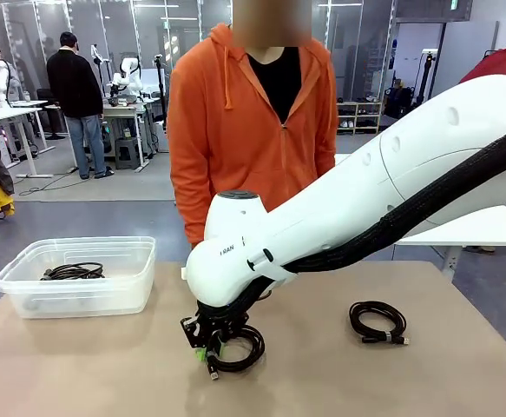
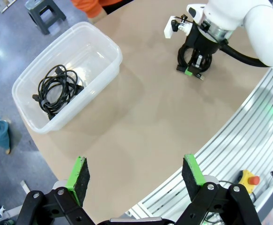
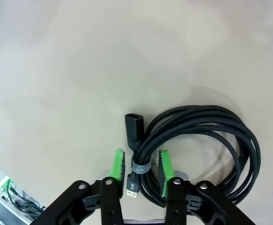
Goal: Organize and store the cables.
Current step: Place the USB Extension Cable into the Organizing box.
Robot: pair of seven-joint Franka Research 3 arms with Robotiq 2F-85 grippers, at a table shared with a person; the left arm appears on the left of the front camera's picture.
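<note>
The tan bench (image 1: 339, 382) carries a clear tub (image 1: 27, 295) at its left end, with two coiled cables (image 1: 72, 272) lying heaped inside. A third coil (image 1: 377, 321) lies flat toward the right. A fourth coil (image 3: 206, 140) lies near the middle, its oval stretching sideways from the right hand (image 3: 141, 159). That hand's open fingers straddle the strapped section. One connector points away from the wrist. The left hand (image 2: 135, 164) hangs open over the bench's edge.

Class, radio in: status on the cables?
Left hand open, idle. Right hand straddling strapped coil, grip unclear. Two coils in bin; spare coil waiting. Person stands opposite.
</note>
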